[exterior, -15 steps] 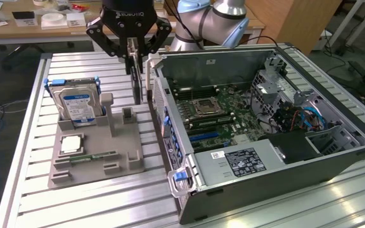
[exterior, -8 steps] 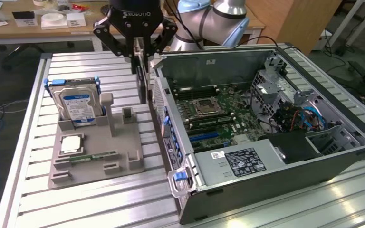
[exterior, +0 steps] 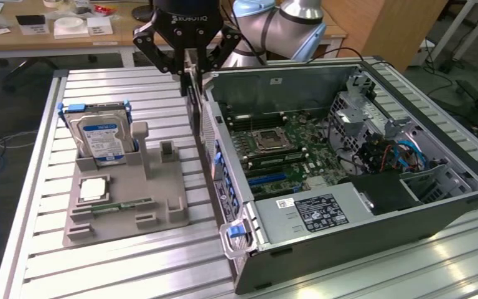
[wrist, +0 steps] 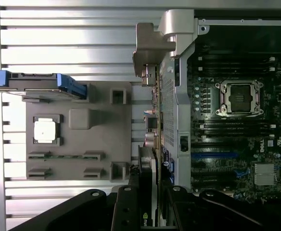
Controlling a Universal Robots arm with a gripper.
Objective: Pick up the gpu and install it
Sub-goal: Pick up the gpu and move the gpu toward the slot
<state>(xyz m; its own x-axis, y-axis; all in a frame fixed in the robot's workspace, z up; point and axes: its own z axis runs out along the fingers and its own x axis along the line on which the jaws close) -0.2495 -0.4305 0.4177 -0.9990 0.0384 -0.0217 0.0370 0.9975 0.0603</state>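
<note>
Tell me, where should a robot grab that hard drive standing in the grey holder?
Probably the top edge, coming straight down and pinching its two broad faces. The hard drive stands on edge in the holder, its bottom sunk in a slot and blue rails along its narrow sides; only the top part stands free.

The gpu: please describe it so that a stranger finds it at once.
Find the open computer case on the table. Beside its rear wall, the jaws of the gripper hold the gpu upright. Unlike the silver, blue-labelled hard drive standing in the grey holder, it is thin and dark.
</note>
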